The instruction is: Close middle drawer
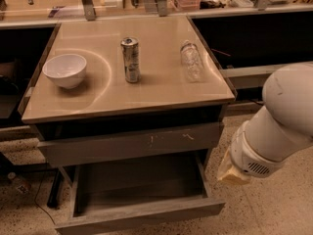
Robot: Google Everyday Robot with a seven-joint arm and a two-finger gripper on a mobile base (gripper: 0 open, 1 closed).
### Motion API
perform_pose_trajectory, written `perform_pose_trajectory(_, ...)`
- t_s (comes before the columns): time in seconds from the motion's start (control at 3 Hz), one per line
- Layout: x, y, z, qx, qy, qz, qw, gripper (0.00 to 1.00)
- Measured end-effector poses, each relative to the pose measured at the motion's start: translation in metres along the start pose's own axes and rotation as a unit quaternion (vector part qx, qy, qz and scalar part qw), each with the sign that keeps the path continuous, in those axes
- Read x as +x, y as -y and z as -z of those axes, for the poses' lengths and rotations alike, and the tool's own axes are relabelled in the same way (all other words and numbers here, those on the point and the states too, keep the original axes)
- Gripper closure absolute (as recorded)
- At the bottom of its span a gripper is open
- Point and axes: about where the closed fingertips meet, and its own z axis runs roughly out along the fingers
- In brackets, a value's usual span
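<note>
The middle drawer [139,214] is pulled far out at the bottom of the cabinet. Its plain grey front faces me and its bare grey-brown tray [137,182] holds nothing. Above it, the taller grey drawer front with pale scratch marks [132,143] stands slightly out from the cabinet. My white arm [279,126] comes in from the right. My gripper [232,172] shows as a beige tip at the arm's end, just right of the open drawer's right side and above the floor, apart from the drawer front.
On the tan cabinet top [161,89] stand a white bowl [65,70], an upright metal can [130,59] and a clear plastic bottle lying down [191,61]. Dark shelving flanks the cabinet. Speckled floor [274,209] lies to the right.
</note>
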Motion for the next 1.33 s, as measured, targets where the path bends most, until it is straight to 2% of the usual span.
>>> perform_pose_trajectory(0.33, 0.001, 0.000, 0.000, 0.000, -0.001, -0.001, 1.0000, 1.00)
perform_pose_trajectory(0.67, 0.004, -0.019, -0.024, -0.021, -0.004, -0.004, 0.9998, 1.00)
perform_pose_trajectory(1.0, 0.004, -0.061, -0.091, -0.081, -0.020, -0.009, 0.9965, 1.00)
perform_pose_trajectory(1.33, 0.000, -0.088, -0.160, -0.129, -0.030, -0.013, 0.9911, 1.00)
